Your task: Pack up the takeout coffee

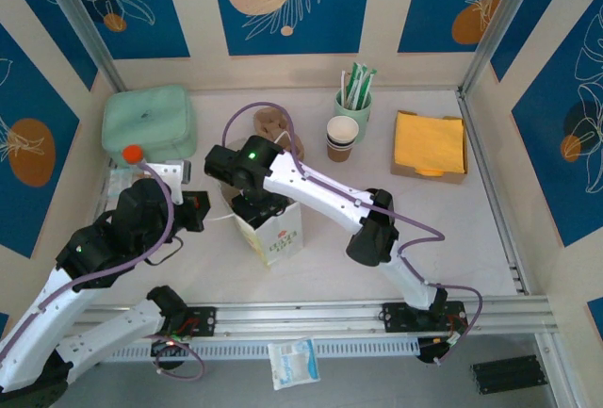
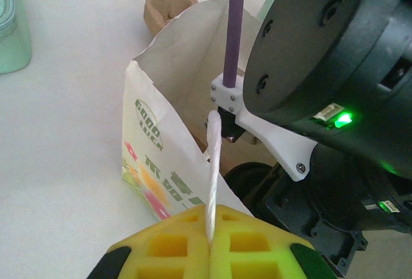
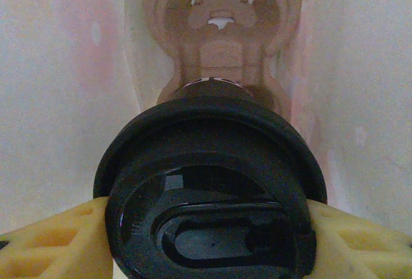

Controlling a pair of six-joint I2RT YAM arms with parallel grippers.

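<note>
The takeout coffee's black lid (image 3: 212, 189) sits close to the right wrist camera, its cup hidden beneath it. My right gripper (image 3: 209, 240) is shut on the coffee, a yellow finger (image 3: 58, 243) on each side, down inside the white paper bag (image 1: 280, 234). A brown cardboard carrier (image 3: 219, 53) lies at the bag's bottom under the cup. My left gripper (image 2: 210, 237) is shut on the bag's white twisted handle (image 2: 213, 176), holding it taut just left of the bag (image 2: 154, 156). Seen from above, the right wrist (image 1: 247, 171) covers the bag's mouth.
A mint green pouch (image 1: 149, 121) lies back left. A stack of lidless cups (image 1: 342, 137), a green cup of stirrers (image 1: 353, 97) and orange napkins (image 1: 431, 142) stand back right. Brown cardboard (image 1: 271, 123) sits behind the bag.
</note>
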